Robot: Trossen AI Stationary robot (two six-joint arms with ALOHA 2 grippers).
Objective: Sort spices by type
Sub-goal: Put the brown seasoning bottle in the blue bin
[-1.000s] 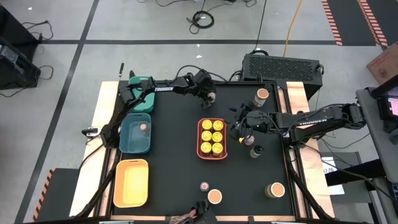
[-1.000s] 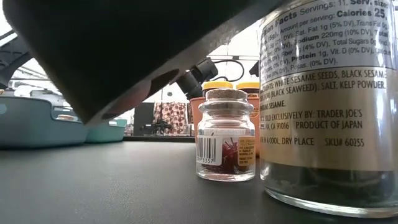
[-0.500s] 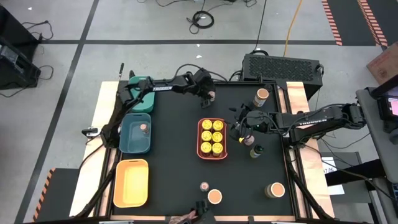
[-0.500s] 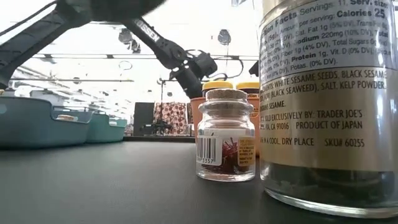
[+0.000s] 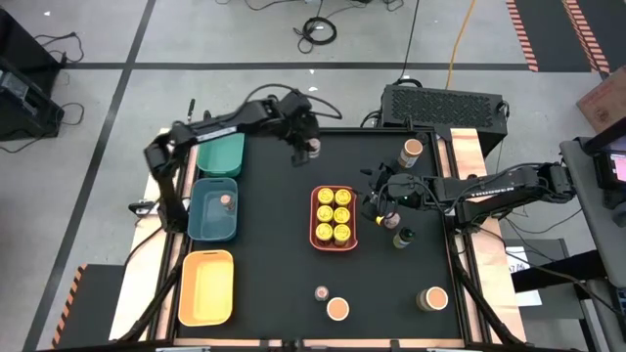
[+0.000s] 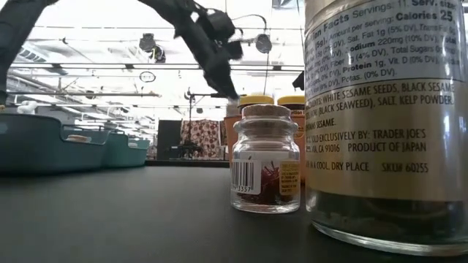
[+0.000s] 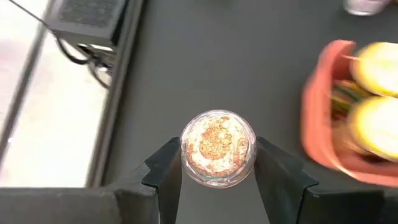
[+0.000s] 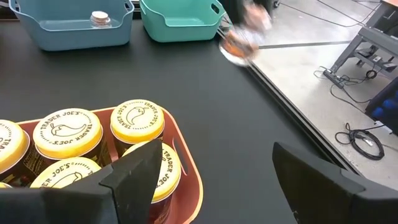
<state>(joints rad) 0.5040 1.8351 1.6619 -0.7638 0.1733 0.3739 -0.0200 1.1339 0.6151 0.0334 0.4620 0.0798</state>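
- Table (image 5: 284, 244): black top. The blue tray (image 5: 201, 227) lies beside the left gripper toward the table's left edge; the coral tray (image 5: 315, 217), full of yellow-lidded jars, lies on its other side.
- Blue tray: already holds one small cork-topped jar (image 5: 226, 200), so it is judged the destination. The left arm is far nearer to it than the right.
- Left gripper (image 7: 217, 165): fingers clamped on a small cork jar (image 7: 218, 148), lifted clear of the table, its axis upright between the pads.
- Right gripper (image 8: 211, 171): jaws wide, nothing held, waiting just beside the coral tray, well apart from the held jar.
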